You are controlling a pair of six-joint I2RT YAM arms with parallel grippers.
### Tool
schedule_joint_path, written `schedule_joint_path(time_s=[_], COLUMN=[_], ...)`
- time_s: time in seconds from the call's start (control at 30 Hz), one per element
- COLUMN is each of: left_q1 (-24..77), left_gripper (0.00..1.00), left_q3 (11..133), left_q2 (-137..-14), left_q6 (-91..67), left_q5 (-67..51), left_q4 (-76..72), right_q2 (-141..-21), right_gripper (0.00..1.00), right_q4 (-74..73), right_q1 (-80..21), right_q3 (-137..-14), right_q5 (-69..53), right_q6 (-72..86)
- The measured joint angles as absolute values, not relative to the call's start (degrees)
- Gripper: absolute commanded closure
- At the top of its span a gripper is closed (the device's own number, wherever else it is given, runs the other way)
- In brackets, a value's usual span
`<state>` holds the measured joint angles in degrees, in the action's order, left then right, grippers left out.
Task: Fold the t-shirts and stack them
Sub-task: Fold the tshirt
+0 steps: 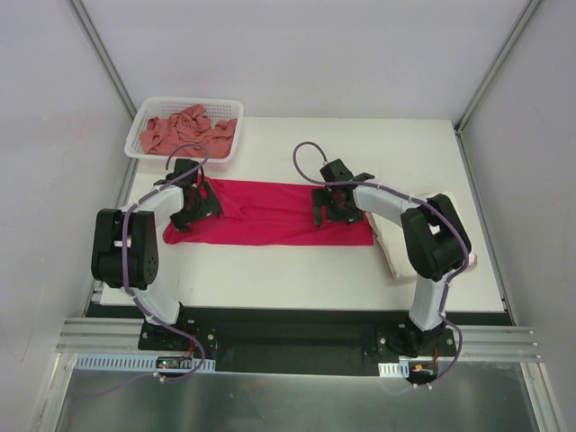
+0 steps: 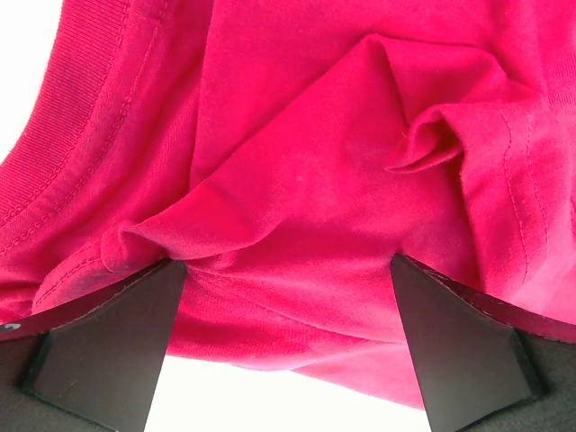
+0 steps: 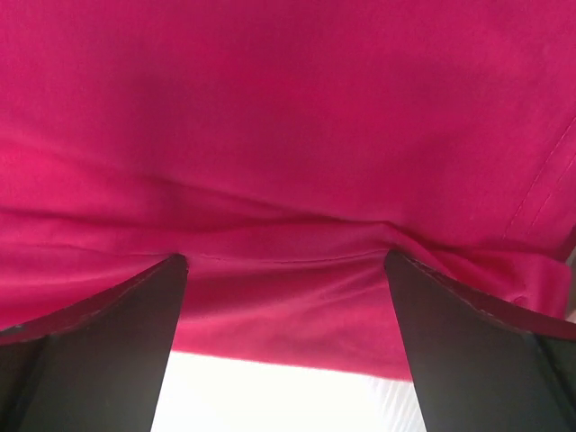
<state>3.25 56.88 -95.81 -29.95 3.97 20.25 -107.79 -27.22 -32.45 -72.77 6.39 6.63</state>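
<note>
Likely lab, white-walled enclosure (image 1: pixel 315 54), aluminium rail (image 1: pixel 94 340)

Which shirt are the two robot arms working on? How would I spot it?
Find the white table, then look at its middle, between the left gripper and right gripper. The magenta-red t-shirt lies spread there in a long strip. It's the brightest cloth: the salmon-pink cloth in the mesh basket is duller, the cream-white shirt far paler.

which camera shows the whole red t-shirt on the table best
Top external: it shows the magenta t-shirt whole, spread as a long strip across the table. The left wrist view gives only a creased close-up with a ribbed, stitched edge; the right wrist view only a smoother patch and its near edge.
</note>
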Motion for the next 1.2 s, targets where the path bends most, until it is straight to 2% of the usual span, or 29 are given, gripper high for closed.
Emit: schedule_joint_path(time_s=[0.27, 0.57, 0.97, 1.2], left_q1=[2.15, 1.21, 1.02, 1.02], left_gripper=[0.01, 0.01, 0.01, 0.01], left_q3=[56.77, 51.05, 43.88, 40.21], left_q2=[-95.77, -90.91, -84.01, -79.20], left_q6=[-30.55, -30.76, -32.82, -36.34], left_q5=[3.95, 4.08, 5.15, 6.61], left_q4=[19.77, 17.80, 17.87, 20.43], right_q2=[-108.62, -97.78, -104.92, -98.50], right_gripper=[0.03, 0.03, 0.03, 0.03], right_q4=[-23.16, -21.82, -19.09, -13.78], right_q1=[-29.80, -34.22, -35.33, -36.34], right_q3=[-75.81, -66.61, -66.81, -57.93], right_q5=[5.45, 5.30, 3.53, 2.17], right_q6=[3.77, 3.33, 2.94, 5.30])
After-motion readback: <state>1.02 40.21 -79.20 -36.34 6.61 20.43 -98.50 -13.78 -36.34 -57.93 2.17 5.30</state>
